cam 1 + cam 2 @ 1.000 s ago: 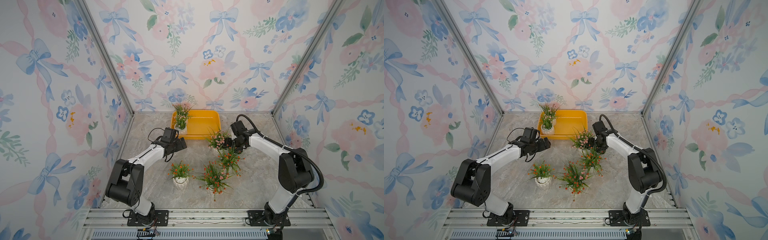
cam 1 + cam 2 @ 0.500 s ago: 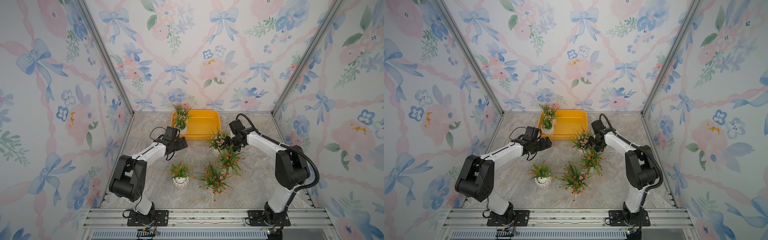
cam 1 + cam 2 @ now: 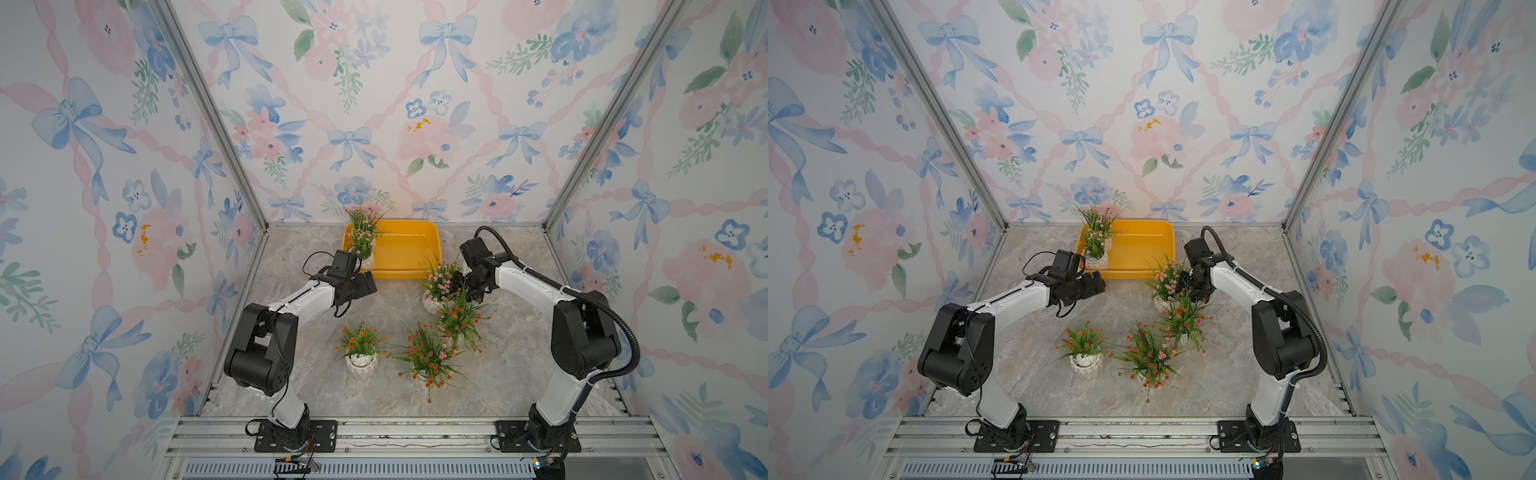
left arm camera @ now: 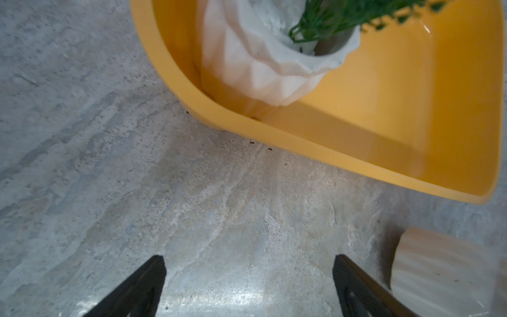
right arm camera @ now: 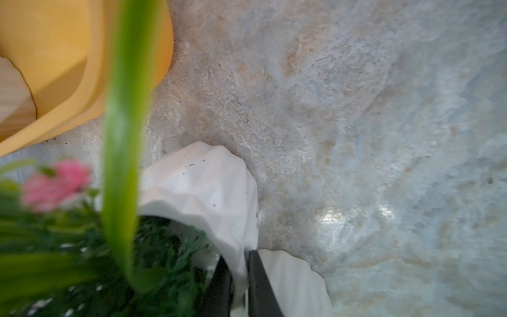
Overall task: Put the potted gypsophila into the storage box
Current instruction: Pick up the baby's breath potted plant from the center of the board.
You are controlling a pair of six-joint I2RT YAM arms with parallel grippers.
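The potted gypsophila [image 3: 438, 284] you are working on is the pink one on the tabletop [image 3: 316, 374], just off the storage box's [image 3: 409, 249] near right corner, at about 4 o'clock from the box's middle. Your right claw [image 5: 238, 274] is closed on its rim, with one finger inside the pot and one outside, pinching the white wall. Your left claw [image 4: 248, 260] is spread wide and holds nothing, hovering over bare tabletop at about 7 o'clock from the box.

Expect a light load. The faceted pot looks rigid and smooth, so it may slip or swing in a thin rim pinch. The sprigs are soft and springy, no good for gripping, and they tangle with the orange-red neighbour [image 3: 461, 320] touching them at 5 o'clock. The rim wall is the sensible hold, so lift straight up to comb the foliage free.

The pot seems to stand upright, its long axis vertical and its sprigs fanning upward; the wrist view is too close to rule out a slight lean. Keep that axis vertical on the way to 12 o'clock.

Two pink pots [image 3: 362, 245] already stand in the box's left end, at 9 o'clock; its right half is free. Two more orange-red pots [image 3: 359, 345] [image 3: 424, 359] wait at 6 o'clock.
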